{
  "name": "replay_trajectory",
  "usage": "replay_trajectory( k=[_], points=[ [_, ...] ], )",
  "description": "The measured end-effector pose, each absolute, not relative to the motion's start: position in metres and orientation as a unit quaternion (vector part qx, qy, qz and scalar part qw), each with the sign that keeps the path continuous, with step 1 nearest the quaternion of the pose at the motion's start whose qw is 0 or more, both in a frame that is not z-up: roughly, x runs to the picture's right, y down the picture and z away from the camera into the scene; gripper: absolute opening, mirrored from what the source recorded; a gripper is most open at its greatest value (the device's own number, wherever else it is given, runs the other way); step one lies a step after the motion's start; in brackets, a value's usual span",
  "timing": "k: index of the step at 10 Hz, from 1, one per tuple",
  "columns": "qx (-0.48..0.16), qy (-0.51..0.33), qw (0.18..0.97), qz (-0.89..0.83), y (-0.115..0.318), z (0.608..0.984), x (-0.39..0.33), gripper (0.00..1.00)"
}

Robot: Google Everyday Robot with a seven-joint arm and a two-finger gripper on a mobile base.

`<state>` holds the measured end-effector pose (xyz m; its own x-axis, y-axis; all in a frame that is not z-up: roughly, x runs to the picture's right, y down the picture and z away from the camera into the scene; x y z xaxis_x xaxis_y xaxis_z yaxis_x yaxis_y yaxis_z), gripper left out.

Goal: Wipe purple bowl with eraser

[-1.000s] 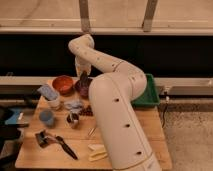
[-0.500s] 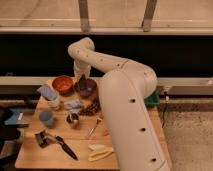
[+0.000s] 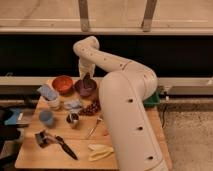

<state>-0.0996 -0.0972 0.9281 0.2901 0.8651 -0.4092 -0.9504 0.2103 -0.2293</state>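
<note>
The purple bowl (image 3: 85, 89) stands at the back of the wooden table (image 3: 30, 155), right of the orange-red bowl (image 3: 62, 84). My gripper (image 3: 87, 80) hangs down from the white arm, right over the purple bowl, with its tip well above the rim. A small dark shape sits at the gripper's tip. It may be the eraser, but I cannot tell it apart from the gripper.
A blue-grey pad (image 3: 46, 92) lies on a white cup (image 3: 53, 103) to the left. Grapes (image 3: 90, 108), a metal cup (image 3: 73, 120), a blue cup (image 3: 46, 117), a black-handled tool (image 3: 57, 142) and a banana (image 3: 100, 151) lie in front. The arm's big link covers the table's right side.
The big arm link has shifted at most a little right. The gripper stays over the purple bowl.
</note>
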Motion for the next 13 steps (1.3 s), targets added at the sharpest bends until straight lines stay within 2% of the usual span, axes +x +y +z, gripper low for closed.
replay_trajectory(
  k=[3,7,10,13],
  points=[
    [-0.225,0.087,0.783,0.573,-0.108,0.934,-0.129,0.12],
    [-0.23,0.066,0.804,0.544,-0.088,0.907,-0.15,0.12],
    [-0.228,0.077,0.793,0.559,-0.071,0.898,-0.124,0.12],
    [-0.228,0.089,0.768,0.593,-0.089,0.914,-0.097,0.12]
  ],
)
